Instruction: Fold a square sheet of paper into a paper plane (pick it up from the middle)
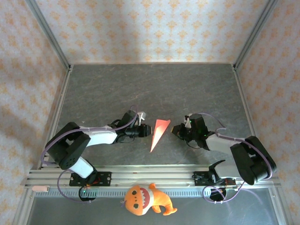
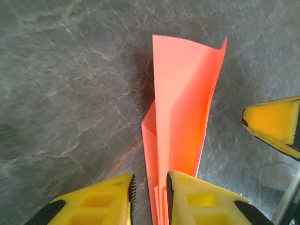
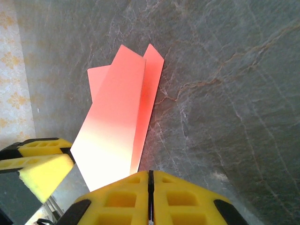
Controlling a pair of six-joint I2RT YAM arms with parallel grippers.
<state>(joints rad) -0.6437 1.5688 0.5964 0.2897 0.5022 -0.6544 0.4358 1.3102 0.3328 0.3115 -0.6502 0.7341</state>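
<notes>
The paper plane, a narrow red-pink dart with its point toward the near edge, lies on the grey table between the two grippers. My left gripper is at its left edge. In the left wrist view, the left gripper is open, with the folded layers of the plane standing between the yellow fingers against the right one. A gap shows on the left side. My right gripper is just right of the plane. In its wrist view this gripper is shut on nothing, the plane lying ahead to its left.
An orange plush toy lies in front of the aluminium rail at the near edge. Patterned walls and metal frame posts bound the grey table on three sides. The right gripper's fingers show beside the plane.
</notes>
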